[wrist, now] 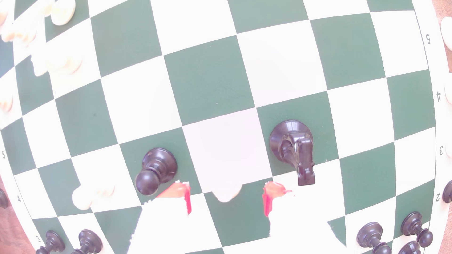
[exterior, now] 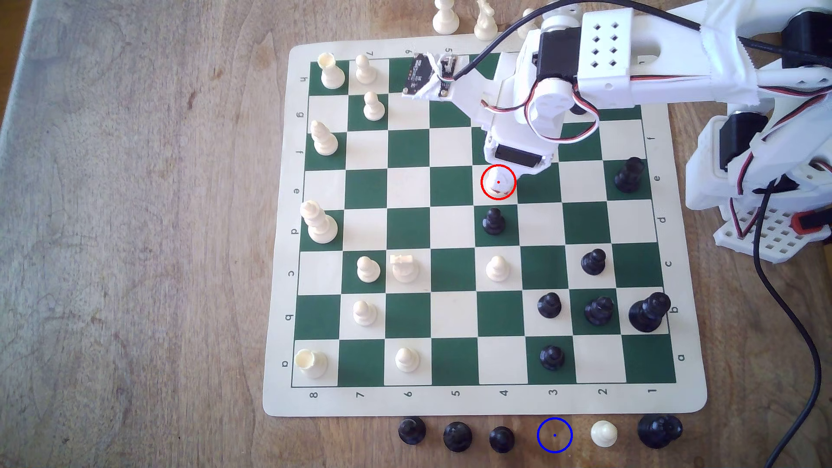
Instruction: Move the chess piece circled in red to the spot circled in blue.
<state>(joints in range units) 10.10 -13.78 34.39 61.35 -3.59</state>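
Wood table (exterior: 135, 234): brown, worn grain, carrying everything else.
Chess mat (exterior: 484, 402): green and cream squares, cream border with letters and numbers, lying flat on the table.
Arm (exterior: 603, 58): white printed shell with black motors, reaching in from the exterior view's right, wrist bent down over the middle of the mat.
Gripper (wrist: 226, 193): its two white fingers (wrist: 171, 207) stand apart with clear space between them, orange-red pads on the inner faces; I'd call them moderately wide and gripping nothing.
Black knight (wrist: 293, 144): on a green square, near one fingertip in the wrist view.
Black pawn (exterior: 493, 220): on the square just below the ringed one in the exterior view.
Chess piece (exterior: 498, 182): cream pawn inside the red ring, on a cream square right under the gripper's tip; in the wrist view its washed-out head sits between the fingers, touching neither as far as I can tell.
Spot (exterior: 554, 435): blue ring on bare wood below the mat, between a black piece and a cream pawn (exterior: 603, 433).
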